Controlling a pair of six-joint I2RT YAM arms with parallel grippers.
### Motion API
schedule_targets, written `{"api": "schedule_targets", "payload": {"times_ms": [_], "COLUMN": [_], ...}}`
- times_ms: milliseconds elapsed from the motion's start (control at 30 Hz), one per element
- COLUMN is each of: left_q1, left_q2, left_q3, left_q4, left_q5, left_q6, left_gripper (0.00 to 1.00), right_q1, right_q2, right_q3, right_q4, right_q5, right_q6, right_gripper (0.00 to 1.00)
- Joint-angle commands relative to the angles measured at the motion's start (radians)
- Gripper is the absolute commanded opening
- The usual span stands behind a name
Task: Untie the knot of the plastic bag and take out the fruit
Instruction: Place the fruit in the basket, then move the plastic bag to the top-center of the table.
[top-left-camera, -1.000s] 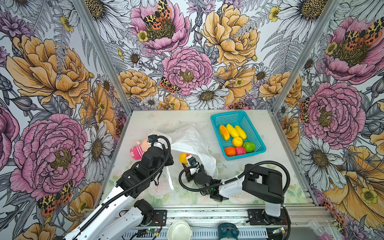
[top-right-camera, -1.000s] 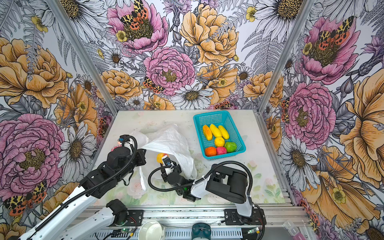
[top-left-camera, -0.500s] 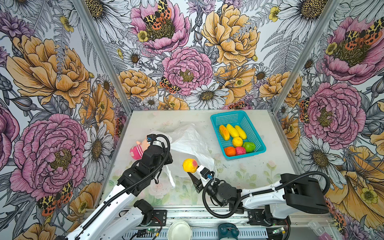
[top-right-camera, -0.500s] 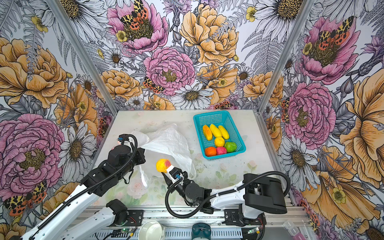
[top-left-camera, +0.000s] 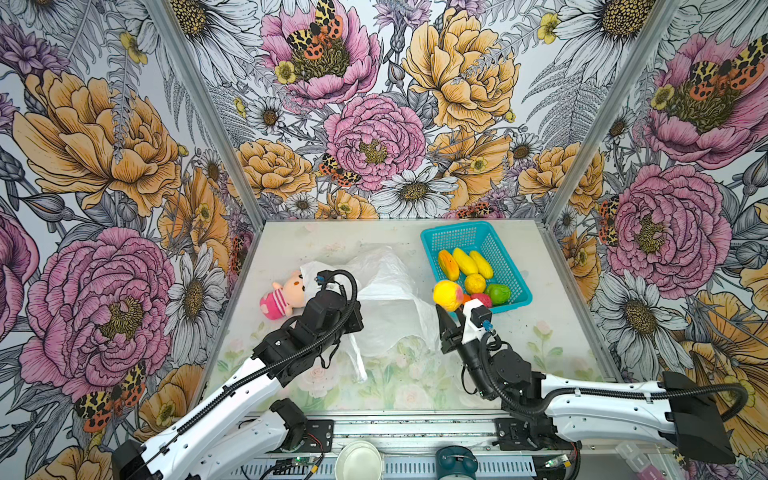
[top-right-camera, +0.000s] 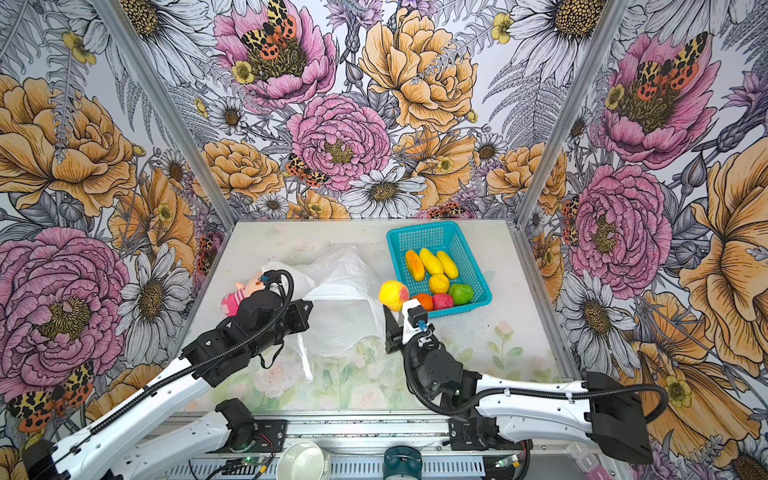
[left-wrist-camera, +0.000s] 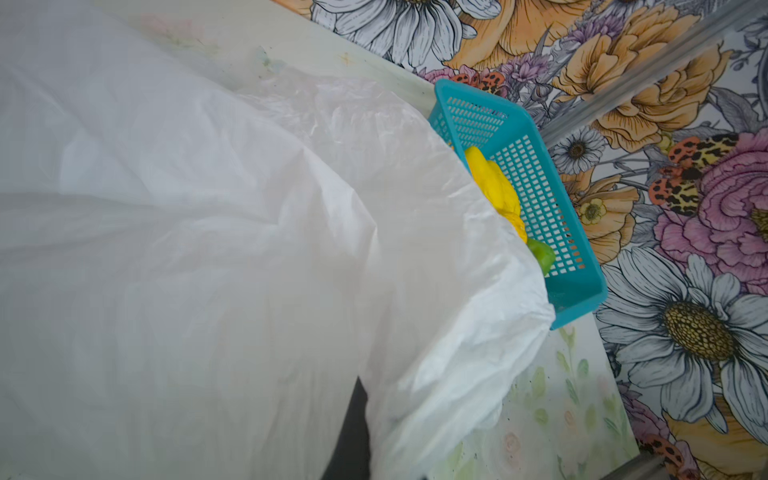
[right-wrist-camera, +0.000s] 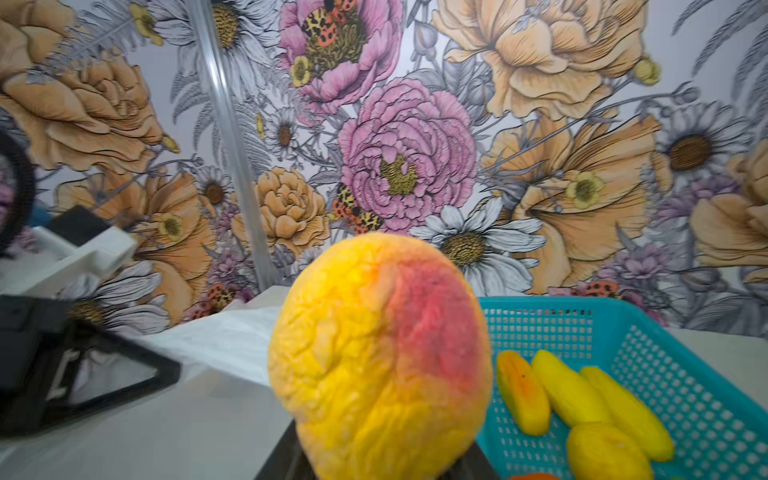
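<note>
The white plastic bag (top-left-camera: 386, 291) (top-right-camera: 345, 291) lies crumpled mid-table, a loose strip (top-left-camera: 358, 362) hanging off it. No knot shows. My left gripper (top-left-camera: 353, 326) (top-right-camera: 306, 316) is shut on the bag's near-left edge. In the left wrist view the film (left-wrist-camera: 208, 249) drapes over one dark finger (left-wrist-camera: 353, 432). My right gripper (top-left-camera: 452, 311) (right-wrist-camera: 376, 457) is shut on a round yellow-and-red fruit (top-left-camera: 448, 295) (top-right-camera: 393, 295) (right-wrist-camera: 380, 357), held above the table beside the basket's near-left corner. Several other fruits (top-left-camera: 465, 262) (top-right-camera: 432, 262) lie in the basket.
The teal mesh basket (top-left-camera: 498, 249) (top-right-camera: 469, 249) (left-wrist-camera: 540, 187) (right-wrist-camera: 665, 332) stands at the back right. A pink-striped plush doll (top-left-camera: 282, 295) (top-right-camera: 239, 297) lies left of the bag, behind my left arm. Flowered walls close three sides.
My right gripper has drawn the yellow-red fruit away from the bag, lifting it rightward to the basket's corner as its arm swung out right. The left gripper has kept its hold.
</note>
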Motion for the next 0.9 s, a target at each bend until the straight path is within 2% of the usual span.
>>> {"api": "schedule_targets", "payload": {"times_ms": [0, 100, 200, 300, 567, 767, 867], "left_q1": [-0.017, 0.001, 0.041, 0.095, 0.217, 0.228, 0.234], "left_q2": [0.076, 0.135, 0.181, 0.215, 0.29, 0.329, 0.333], "left_q3": [0.005, 0.003, 0.03, 0.051, 0.058, 0.072, 0.086], "left_q4": [0.094, 0.176, 0.221, 0.259, 0.324, 0.317, 0.299], "left_q5": [-0.057, -0.053, -0.019, 0.039, 0.132, 0.126, 0.128], "left_q6": [-0.018, -0.001, 0.017, 0.018, 0.013, 0.045, 0.061], "left_gripper": [0.0, 0.0, 0.0, 0.0, 0.0, 0.0, 0.0], "right_q1": [-0.166, -0.347, -0.538, -0.666, -0.792, -0.823, -0.851], "right_q2": [-0.052, -0.052, -0.006, 0.086, 0.404, 0.605, 0.691], "right_q3": [0.063, 0.082, 0.094, 0.126, 0.276, 0.375, 0.427], "right_q4": [-0.42, -0.557, -0.587, -0.589, -0.575, -0.57, -0.578], "right_q5": [-0.04, -0.198, -0.403, -0.56, -0.695, -0.694, -0.746], "right_q6": [0.248, 0.36, 0.418, 0.447, 0.426, 0.427, 0.435], "right_gripper": [0.31, 0.31, 0.3, 0.29, 0.25, 0.26, 0.27]}}
